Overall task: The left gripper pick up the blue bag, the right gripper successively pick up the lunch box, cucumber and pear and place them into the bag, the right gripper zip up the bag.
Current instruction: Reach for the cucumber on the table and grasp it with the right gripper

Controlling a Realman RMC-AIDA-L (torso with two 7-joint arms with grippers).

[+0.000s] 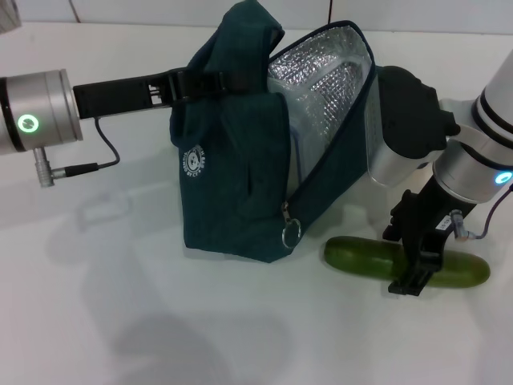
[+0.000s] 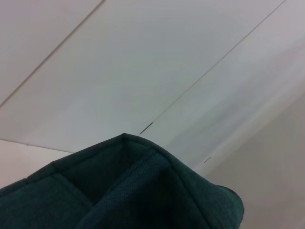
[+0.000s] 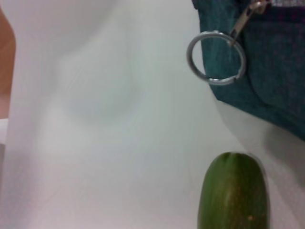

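One blue bag point(image 1: 232, 184) stands mid-table, mouth gaping to show foil lining; whatever is inside is hidden. The left gripper point(image 1: 210, 83) pinches its top fabric, while the right gripper point(image 1: 417, 269), just right of the bag, straddles the cucumber point(image 1: 361, 255) lying on the table, jaws spread.

desk: white top point(image 1: 160, 321), plain, soft grey shadows near front edge
seams: thin dark lines across pale panels point(image 2: 143, 71)
front side: brown strip point(image 3: 5, 62) beyond desk edge
light: even, diffuse
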